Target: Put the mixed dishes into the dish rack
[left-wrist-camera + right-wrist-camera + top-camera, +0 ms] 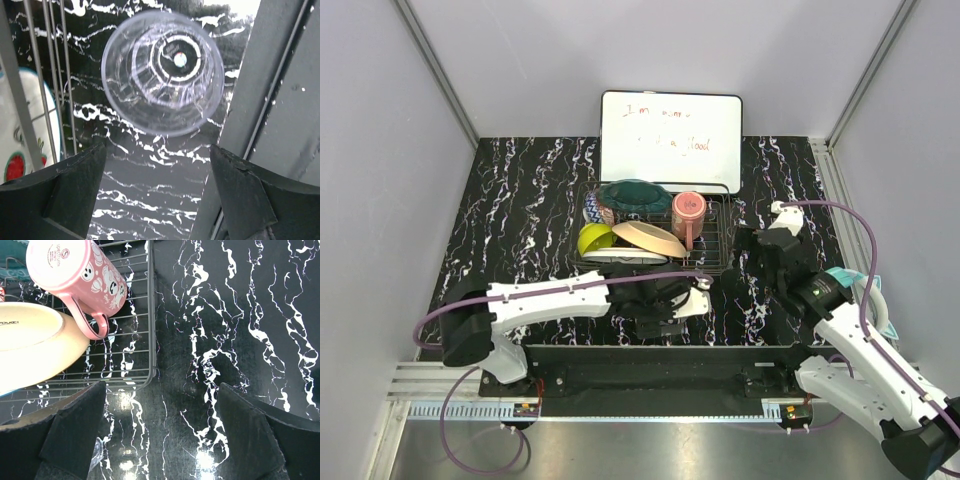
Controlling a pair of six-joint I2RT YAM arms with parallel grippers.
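The left pincer [157,156] is standing wide open, its two dark fingers [75,180] spread apart and gripping nothing. Just ahead of the fingertips, the clear glass [162,72] is sitting on the black marbled bench [150,200], showing one round end to the wrist camera. Whether it is standing upright or lying on its side is not clear. The glass is lying outside the dish rack [50,75], near its front right corner, with the rack's wires running just to the glass's left in the wrist view. Behind those wires the white plate with red slices [20,145] is showing inside the rack.

The right pincer [160,405] is also hanging fully open with nothing between its fingers. It is hovering over bare bench just to the right of the rack's near right corner.

Inside the rack, the pink mug [75,275] is lying tilted at the right side, its handle pointing toward the peach plate [35,347]. The peach plate is leaning beside the mug toward the front. The lime-green bowl [595,238] is sitting at the front left and the red patterned bowl [597,212] is behind it. The teal plate [635,197] is standing along the back.

A whiteboard [670,140] with handwriting is leaning against the wall beyond the rack.
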